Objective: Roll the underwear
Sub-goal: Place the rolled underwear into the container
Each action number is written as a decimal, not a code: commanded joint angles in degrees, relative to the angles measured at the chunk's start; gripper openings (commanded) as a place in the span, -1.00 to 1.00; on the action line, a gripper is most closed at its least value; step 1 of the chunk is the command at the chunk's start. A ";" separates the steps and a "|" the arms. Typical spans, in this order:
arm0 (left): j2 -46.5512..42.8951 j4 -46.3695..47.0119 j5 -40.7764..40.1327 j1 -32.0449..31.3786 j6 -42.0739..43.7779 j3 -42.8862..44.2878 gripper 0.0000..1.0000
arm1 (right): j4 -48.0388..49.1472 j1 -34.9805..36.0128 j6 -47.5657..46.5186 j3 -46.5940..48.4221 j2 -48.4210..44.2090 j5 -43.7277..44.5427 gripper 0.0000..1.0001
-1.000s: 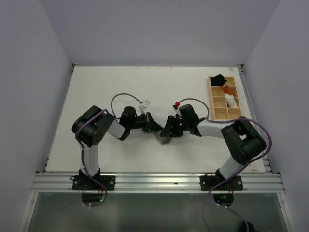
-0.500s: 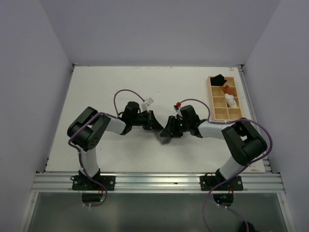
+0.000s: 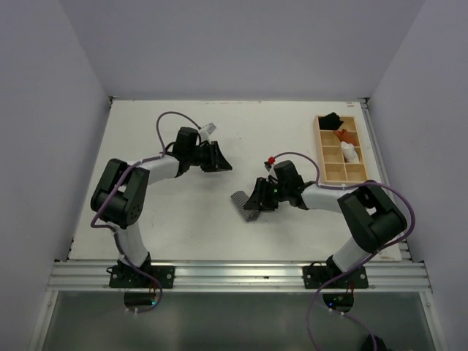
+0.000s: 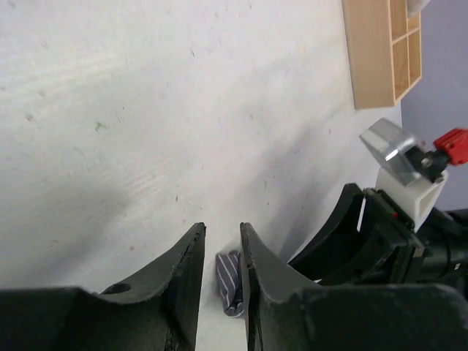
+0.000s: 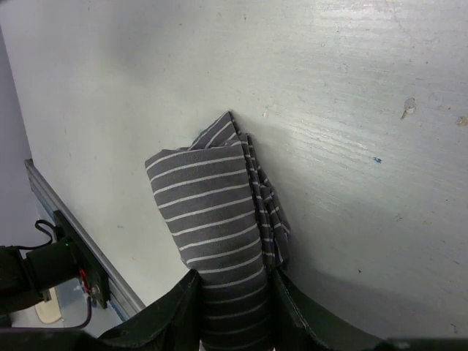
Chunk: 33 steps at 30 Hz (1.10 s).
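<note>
**Item:** left gripper [image 3: 224, 165], black, two-finger.
- Position: formerly at the middle of the white tabletop [image 3: 292, 131], tips almost against the right gripper [image 3: 257, 199]. Now drawn away toward the back and slightly left, well apart from it.
- Arm: forearm swung round, now angled toward the back of the table.
- Jaws: formerly closed. Now parted by a narrow gap, nothing between them.

**Item:** small grey-and-white striped cloth underwear [image 3: 240, 197].
- Formerly mostly hidden between the two grippers in the top view.
- Now one end lies exposed just left of the right gripper, clear of the left one.
</note>
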 commanded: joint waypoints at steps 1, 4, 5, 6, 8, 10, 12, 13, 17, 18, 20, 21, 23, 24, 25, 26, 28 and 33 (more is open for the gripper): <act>-3.87 -8.36 -1.65 1.32 4.69 7.57 -0.40 | -7.14 0.55 0.23 -1.06 -0.79 0.59 -1.00; -6.50 -12.95 -3.40 1.50 4.88 10.75 -0.40 | -7.67 0.46 0.58 -0.10 -1.85 0.76 -1.00; -7.46 -13.04 -3.84 1.50 4.70 10.66 -0.40 | -7.75 0.46 0.67 0.25 -2.02 0.76 -1.00; -9.13 -13.47 -5.06 1.50 4.70 10.14 -0.40 | -8.02 0.46 0.76 0.95 -2.29 0.68 -1.00; -10.63 -14.18 -5.78 1.59 4.88 9.17 -0.40 | -7.76 0.46 1.11 1.40 -2.38 0.41 -1.00; -12.30 -14.26 -6.31 1.59 5.23 7.15 -0.39 | -7.15 0.46 1.81 1.49 -2.64 0.41 -1.00; -13.62 -14.97 -6.74 1.94 5.75 5.49 -0.39 | -6.70 0.46 2.25 1.57 -2.82 0.06 -1.00; -14.06 -15.06 -6.83 2.03 6.10 4.95 -0.39 | -6.79 0.37 2.34 1.75 -2.82 0.15 -1.00; -15.29 -16.02 -6.92 2.82 7.07 3.89 -0.39 | -7.58 0.46 2.52 2.89 -2.90 0.59 -1.00; -15.29 -16.46 -7.01 2.91 7.42 3.98 -0.39 | -8.01 0.37 2.25 3.68 -2.90 0.85 -1.00; -15.47 -17.34 -7.10 2.99 8.30 4.42 -0.39 | -8.98 0.37 2.08 4.65 -2.90 1.03 -1.00; -15.47 -17.52 -7.10 3.08 8.39 4.42 -0.39 | -9.16 0.29 1.99 5.43 -2.90 0.94 -1.00; -15.30 -18.04 -7.27 3.17 8.66 4.51 -0.39 | -9.78 0.20 1.90 6.14 -3.08 0.85 -1.00; -15.21 -18.22 -7.27 3.26 8.74 4.60 -0.39 | -9.86 0.02 1.81 6.93 -3.08 0.94 -1.00; -15.21 -18.31 -7.27 3.26 8.92 4.51 -0.39 | -10.56 -0.15 1.64 7.37 -3.25 1.03 -1.00; -15.21 -18.31 -7.27 3.26 8.83 4.34 -0.39 | -11.09 -0.33 1.46 8.25 -3.25 1.11 -1.00; -15.29 -18.31 -7.36 3.35 8.83 4.16 -0.39 | -12.49 -0.85 0.76 9.04 -3.43 1.20 -1.00; -15.12 -18.31 -7.54 3.43 8.83 4.60 -0.40 | -14.61 -3.13 -0.38 11.50 -5.18 2.69 -1.00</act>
